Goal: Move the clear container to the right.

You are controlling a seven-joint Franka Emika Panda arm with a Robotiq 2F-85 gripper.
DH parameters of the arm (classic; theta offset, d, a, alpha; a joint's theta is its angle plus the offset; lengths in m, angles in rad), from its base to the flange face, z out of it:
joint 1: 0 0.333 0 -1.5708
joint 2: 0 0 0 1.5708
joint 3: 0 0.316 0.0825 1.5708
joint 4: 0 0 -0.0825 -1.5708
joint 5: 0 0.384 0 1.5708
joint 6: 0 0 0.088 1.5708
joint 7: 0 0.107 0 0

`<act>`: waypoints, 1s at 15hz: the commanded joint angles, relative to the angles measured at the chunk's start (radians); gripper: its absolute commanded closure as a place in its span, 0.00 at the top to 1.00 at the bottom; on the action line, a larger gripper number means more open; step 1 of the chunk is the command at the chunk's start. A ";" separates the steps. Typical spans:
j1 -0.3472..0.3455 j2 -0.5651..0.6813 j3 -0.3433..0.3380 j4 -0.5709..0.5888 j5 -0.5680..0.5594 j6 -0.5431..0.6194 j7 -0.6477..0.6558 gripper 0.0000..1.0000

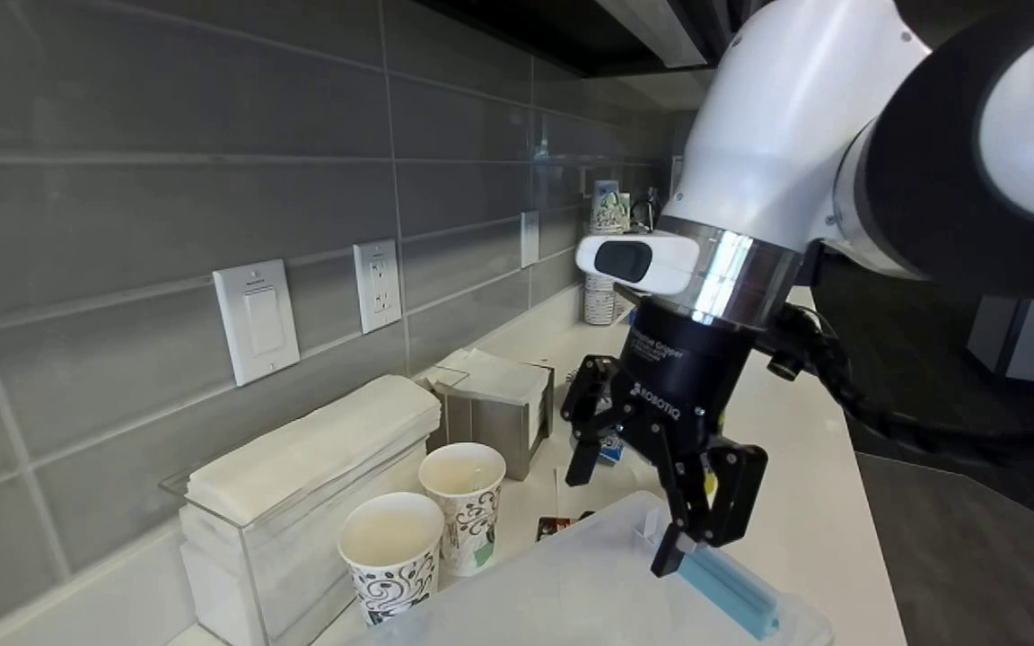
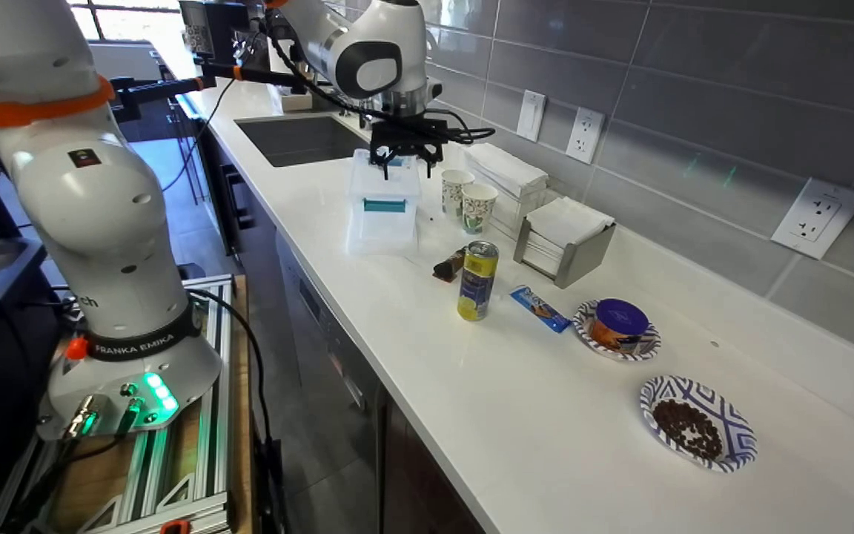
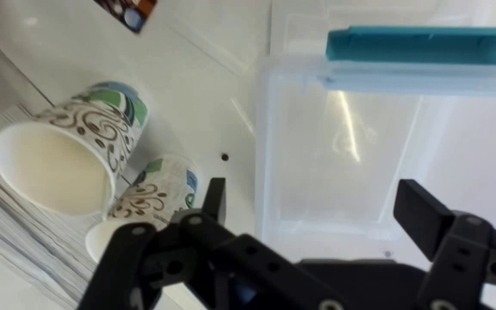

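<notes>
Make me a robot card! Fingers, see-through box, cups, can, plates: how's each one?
fingers: spread open, gripping nothing
clear container: on the counter, has a teal latch
patterned cups: two, upright, beside the container
can: standing upright, partly yellow
plates: two, patterned; one holds a purple-lidded tub, the other small brown bits

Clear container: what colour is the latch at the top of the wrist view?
Teal; that latch shows best in the wrist view.
</notes>
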 commanded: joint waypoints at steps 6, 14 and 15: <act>-0.093 0.123 0.077 0.109 0.191 -0.101 -0.299 0.44; -0.181 0.113 0.102 0.112 0.156 -0.160 -0.286 0.00; -0.184 0.113 0.105 0.111 0.150 -0.176 -0.281 0.03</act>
